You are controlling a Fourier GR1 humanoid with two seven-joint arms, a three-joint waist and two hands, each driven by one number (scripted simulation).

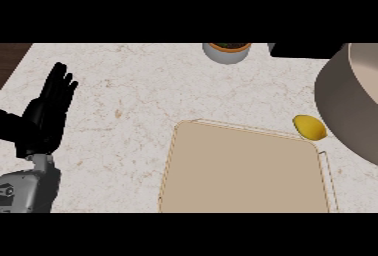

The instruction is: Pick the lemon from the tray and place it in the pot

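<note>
We see a pale marbled stone worktop from steeply above. Near the middle, toward the near edge, lies a flat beige rectangular tray with rounded corners and a thin raised rim. The small yellow oval lemon is not on the flat of the tray: it lies just beyond the tray's far right corner, between this corner and the big grey metal pot. It looks very close to the pot's outer wall, but we cannot tell if it touches the wall or the tray's rim. The pot stands at the right side and is cut by the right edge of the view, so we see only a part of its round wall and its pale inside.

At the left side we see our left black hand on its grey forearm. The hand is wide, with the fingers straight and pointing to the far side, and it holds nothing. It rests well apart from the tray and from the lemon. Our right hand does not show in this view.

At the far edge of the worktop stands a small grey round cup with an orange rim and dark content
</note>
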